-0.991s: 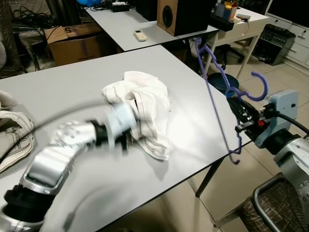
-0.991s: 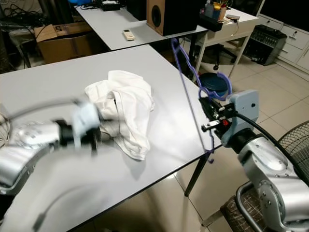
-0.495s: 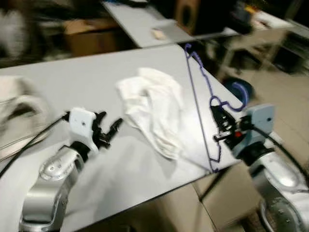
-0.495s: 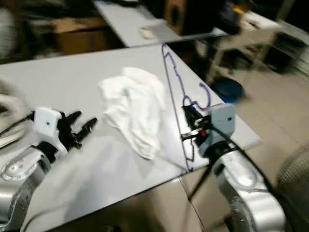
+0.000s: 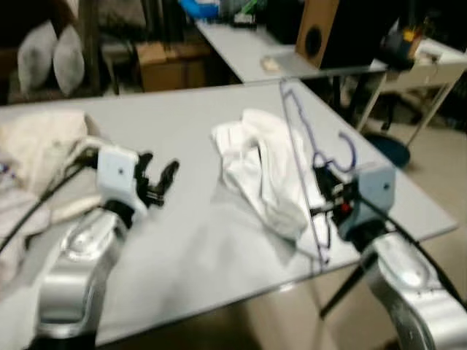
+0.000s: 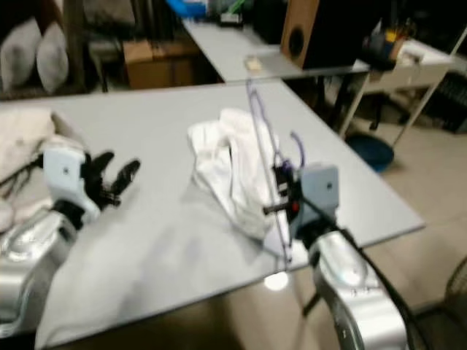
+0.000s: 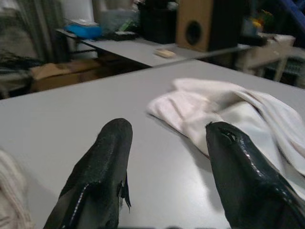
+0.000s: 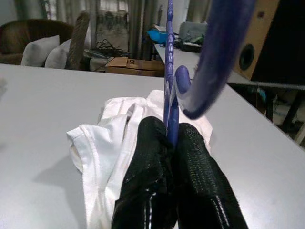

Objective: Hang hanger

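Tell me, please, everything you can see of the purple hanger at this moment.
The hanger is a thin purple frame, plastic by its look, with a curved hook at its top. It stands nearly upright on edge above the grey table, over the crumpled white shirt. The right end effector is shut on its neck just below the hook. Whether its lower end touches the shirt or table cannot be told.

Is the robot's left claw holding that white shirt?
No, the left gripper is open over bare table, with the white shirt lying beyond its fingers.
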### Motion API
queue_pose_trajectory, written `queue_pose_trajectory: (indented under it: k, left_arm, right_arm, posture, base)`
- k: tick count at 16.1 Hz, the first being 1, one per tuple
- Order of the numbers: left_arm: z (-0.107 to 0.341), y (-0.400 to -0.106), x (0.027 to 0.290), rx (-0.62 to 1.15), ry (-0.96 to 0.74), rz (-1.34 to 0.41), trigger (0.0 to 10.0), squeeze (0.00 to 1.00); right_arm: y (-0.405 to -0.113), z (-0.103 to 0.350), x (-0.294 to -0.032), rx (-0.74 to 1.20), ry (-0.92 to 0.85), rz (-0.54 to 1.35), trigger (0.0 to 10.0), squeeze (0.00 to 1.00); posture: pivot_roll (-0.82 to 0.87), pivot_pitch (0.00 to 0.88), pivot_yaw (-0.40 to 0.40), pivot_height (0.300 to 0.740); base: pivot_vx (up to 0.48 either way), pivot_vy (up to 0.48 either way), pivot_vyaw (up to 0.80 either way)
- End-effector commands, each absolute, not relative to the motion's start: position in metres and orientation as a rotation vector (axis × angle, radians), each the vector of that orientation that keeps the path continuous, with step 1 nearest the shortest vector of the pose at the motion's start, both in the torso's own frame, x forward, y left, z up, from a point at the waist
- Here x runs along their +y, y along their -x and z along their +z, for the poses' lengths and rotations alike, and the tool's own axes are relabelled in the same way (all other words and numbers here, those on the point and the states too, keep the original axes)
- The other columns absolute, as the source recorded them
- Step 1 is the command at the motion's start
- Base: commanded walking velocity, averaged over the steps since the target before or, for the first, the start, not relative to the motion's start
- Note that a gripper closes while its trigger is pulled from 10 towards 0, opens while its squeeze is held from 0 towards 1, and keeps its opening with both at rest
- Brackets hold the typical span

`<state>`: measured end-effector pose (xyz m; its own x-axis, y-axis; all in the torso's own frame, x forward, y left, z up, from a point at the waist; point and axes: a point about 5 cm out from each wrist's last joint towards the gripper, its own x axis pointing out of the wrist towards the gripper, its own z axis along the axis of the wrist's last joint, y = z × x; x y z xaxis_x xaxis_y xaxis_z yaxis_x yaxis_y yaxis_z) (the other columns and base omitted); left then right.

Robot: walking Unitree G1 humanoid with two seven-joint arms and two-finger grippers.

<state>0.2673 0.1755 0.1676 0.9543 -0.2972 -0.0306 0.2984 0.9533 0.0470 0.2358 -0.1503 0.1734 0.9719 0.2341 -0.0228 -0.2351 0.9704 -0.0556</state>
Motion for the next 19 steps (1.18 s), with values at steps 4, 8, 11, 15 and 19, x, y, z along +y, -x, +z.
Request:
queue_pose_trajectory:
  k: [4,8,11,15,19]
  left_arm:
    - [0.164,-0.271,0.168,0.043,-0.058,-0.317,10.0,0.0]
    - [0.166,-0.272,0.168,0.039,-0.054,-0.321,10.0,0.0]
    - [0.165,-0.278,0.167,0.033,-0.064,-0.326,10.0,0.0]
    - [0.165,-0.279,0.162,0.03,-0.062,-0.348,10.0,0.0]
    - [0.165,-0.276,0.167,0.028,-0.072,-0.325,10.0,0.0]
  right_arm:
    - [-0.226,0.179,-0.157,-0.011,-0.063,0.187,10.0,0.0]
    - [-0.227,0.177,-0.158,-0.006,-0.028,0.176,10.0,0.0]
    - [-0.228,0.174,-0.155,-0.014,0.007,0.166,10.0,0.0]
    - [-0.227,0.175,-0.151,-0.017,-0.033,0.2,10.0,0.0]
    - [-0.23,0.169,-0.149,-0.005,-0.025,0.225,10.0,0.0]
  posture:
    - [-0.16,0.0,0.028,0.74]
    - [-0.17,0.0,0.039,0.74]
    - [-0.18,0.0,0.041,0.74]
    - [-0.18,0.0,0.045,0.74]
    - [-0.15,0.0,0.022,0.74]
  base:
    - [0.0,0.314,0.0]
    - [0.0,0.316,0.0]
    - [0.0,0.319,0.0]
    - [0.0,0.32,0.0]
    - [0.0,0.322,0.0]
